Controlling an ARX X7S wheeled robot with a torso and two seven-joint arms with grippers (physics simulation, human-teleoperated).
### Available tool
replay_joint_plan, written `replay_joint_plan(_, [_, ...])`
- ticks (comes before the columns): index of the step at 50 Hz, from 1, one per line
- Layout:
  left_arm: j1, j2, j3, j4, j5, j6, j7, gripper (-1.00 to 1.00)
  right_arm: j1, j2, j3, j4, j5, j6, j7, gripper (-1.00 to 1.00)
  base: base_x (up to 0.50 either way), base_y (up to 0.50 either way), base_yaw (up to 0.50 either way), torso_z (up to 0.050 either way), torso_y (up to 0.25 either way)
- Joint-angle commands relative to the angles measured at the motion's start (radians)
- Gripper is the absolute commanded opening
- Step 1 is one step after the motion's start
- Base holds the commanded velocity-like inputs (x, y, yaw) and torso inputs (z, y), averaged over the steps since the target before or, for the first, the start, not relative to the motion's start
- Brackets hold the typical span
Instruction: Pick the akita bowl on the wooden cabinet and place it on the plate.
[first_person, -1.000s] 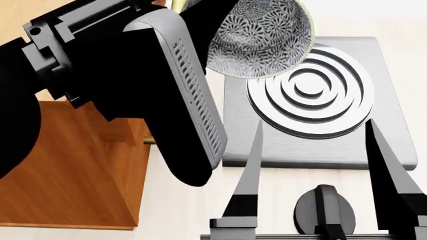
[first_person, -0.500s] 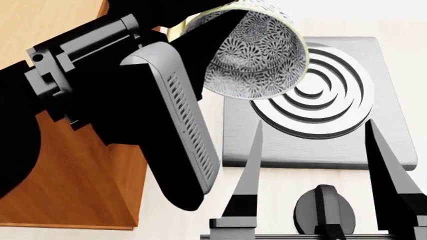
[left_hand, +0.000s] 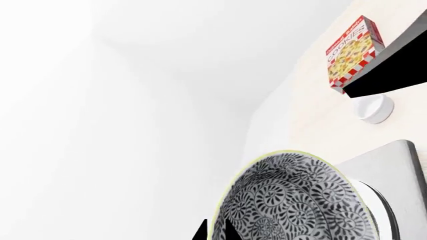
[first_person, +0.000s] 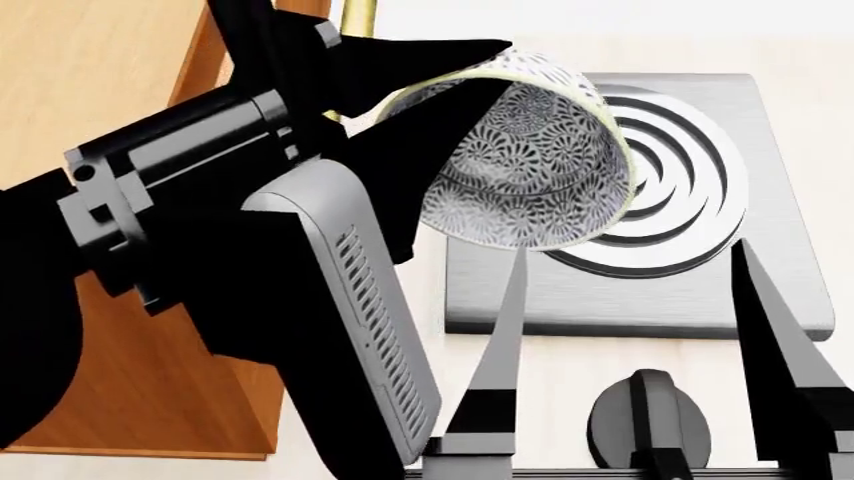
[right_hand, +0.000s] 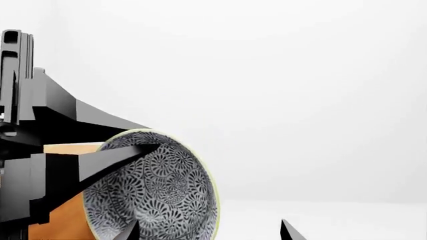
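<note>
Over the last second the left gripper (first_person: 447, 85), jaws clamped across the rim of the grey-black floral-patterned akita bowl (first_person: 527, 165), has swung it lower, clear of the orange-brown wooden cabinet (first_person: 100, 110), above the grey ringed stove (first_person: 747, 200); right jaws stand apart, empty; plate unseen.

The left end effector (first_person: 447, 75) is raised and clamped on the tilted akita bowl (first_person: 534, 160), while the right end effector (first_person: 627, 300) is also raised with fingers spread.

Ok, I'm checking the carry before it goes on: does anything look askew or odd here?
Yes: the akita bowl, pinched at its rim by the left gripper, is tipped steeply on its side, its opening facing sideways, over the stove beside the wooden cabinet. Nothing looks spilled or damaged.
</note>
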Motion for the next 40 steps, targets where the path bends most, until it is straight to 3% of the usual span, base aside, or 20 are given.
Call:
replay_joint_plan(1, [0.014,-0.015,-0.013,0.040,0.007,-0.004,-0.019,-1.00,0.000,-0.003,0.000,0.001,-0.001,0.008,0.000,1.00,0.00,0.00,0.00,0.000,0.000])
replay_joint_plan(40, [0.043,-0.043,-0.027,0.131,-0.021,-0.035,-0.038,-1.00,-0.019,-0.005,0.015,0.031,0.037,-0.037,-0.011,1.00,0.00,0.00,0.00,0.000,0.000])
